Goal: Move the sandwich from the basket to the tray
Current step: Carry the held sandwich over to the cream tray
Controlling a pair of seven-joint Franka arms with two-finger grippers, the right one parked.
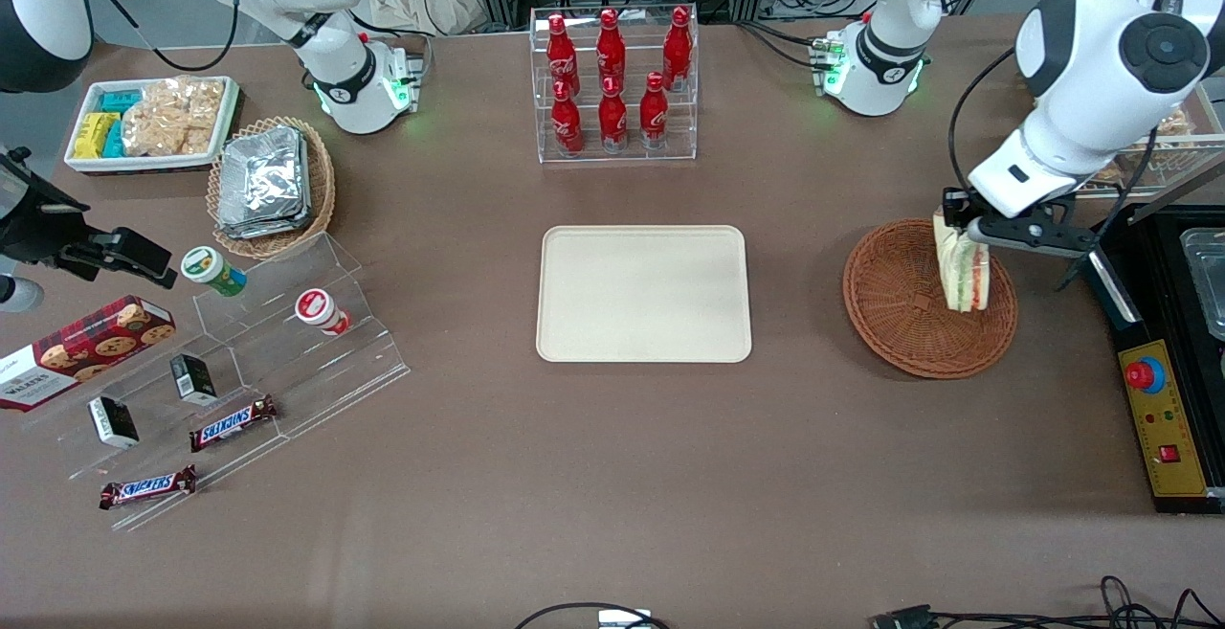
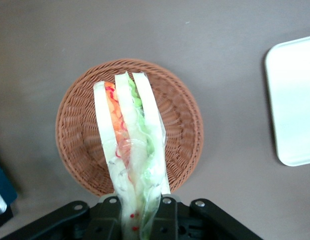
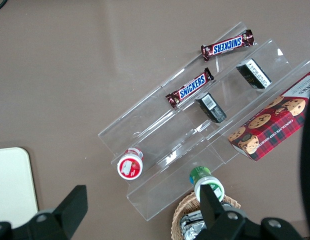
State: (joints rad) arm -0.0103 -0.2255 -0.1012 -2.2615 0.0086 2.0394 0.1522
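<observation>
The clear-wrapped sandwich (image 1: 960,267) (image 2: 130,140), white bread with green, red and orange layers, hangs in the air over the reddish-brown wicker basket (image 1: 900,323) (image 2: 80,135). My left gripper (image 1: 960,224) (image 2: 137,212) is shut on its upper end, above the basket's edge farther from the front camera. Nothing else lies in the basket. The cream-beige tray (image 1: 643,294) (image 2: 295,100) lies bare on the brown table, beside the basket toward the parked arm's end.
A clear rack of red bottles (image 1: 612,83) stands farther from the front camera than the tray. A black control box (image 1: 1163,418) with a red button sits beside the basket at the working arm's end. A foil-pack basket (image 1: 271,189) and a clear snack stand (image 1: 249,361) lie toward the parked arm's end.
</observation>
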